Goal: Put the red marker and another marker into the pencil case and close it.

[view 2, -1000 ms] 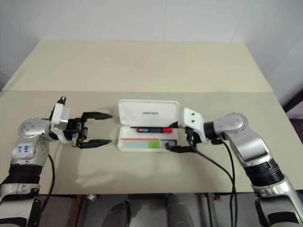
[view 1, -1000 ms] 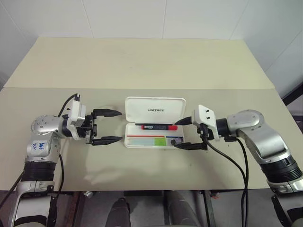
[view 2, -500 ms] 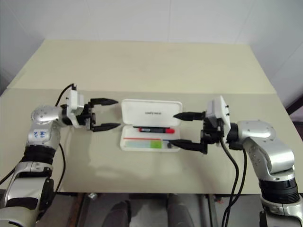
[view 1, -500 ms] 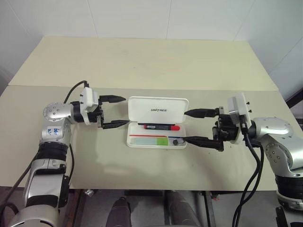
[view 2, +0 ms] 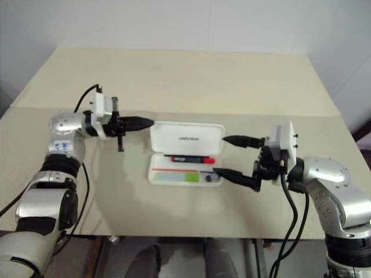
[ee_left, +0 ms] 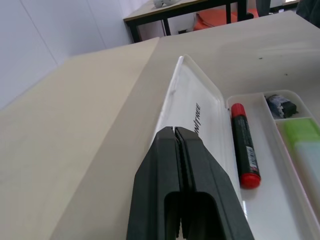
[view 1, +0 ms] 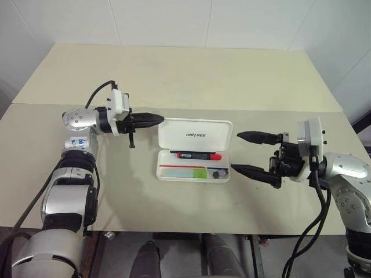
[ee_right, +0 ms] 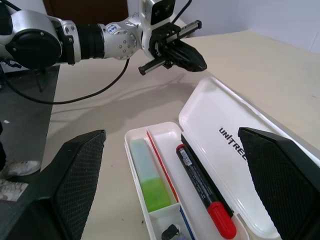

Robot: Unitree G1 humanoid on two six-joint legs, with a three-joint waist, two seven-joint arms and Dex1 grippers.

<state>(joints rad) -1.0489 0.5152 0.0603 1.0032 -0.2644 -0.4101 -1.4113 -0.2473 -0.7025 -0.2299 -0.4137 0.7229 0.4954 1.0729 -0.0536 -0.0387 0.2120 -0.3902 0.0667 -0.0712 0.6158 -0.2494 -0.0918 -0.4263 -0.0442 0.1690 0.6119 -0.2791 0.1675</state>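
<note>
White hard plastic forms the pencil case (view 1: 194,149), a rounded-corner clamshell lying open near the middle of the pale surface (view 1: 174,81), its lid (view 1: 195,134) tilted back with "UNITREE" in dark letters on the inner face. Inside the tray, the red marker (view 1: 197,155), black-barrelled with a red cap, lies lengthwise in the slot next to the lid, and the stubby pale green marker (view 1: 186,172) lies in the nearer compartment beside a red stripe, with a small dark grey object (view 1: 215,173) in the little end compartment. At the case's left, the left claw (view 1: 155,120) is pinched fully together with nothing between its fingers, its tip just at the lid's upper left corner; a second ago it stood wide open farther down beside the tray. On the case's other side, the right claw (view 1: 242,152) gapes wide and empty, clear of the case; a second ago its fingers reached right up to the tray's right end, and it has since drawn away from the case.
</note>
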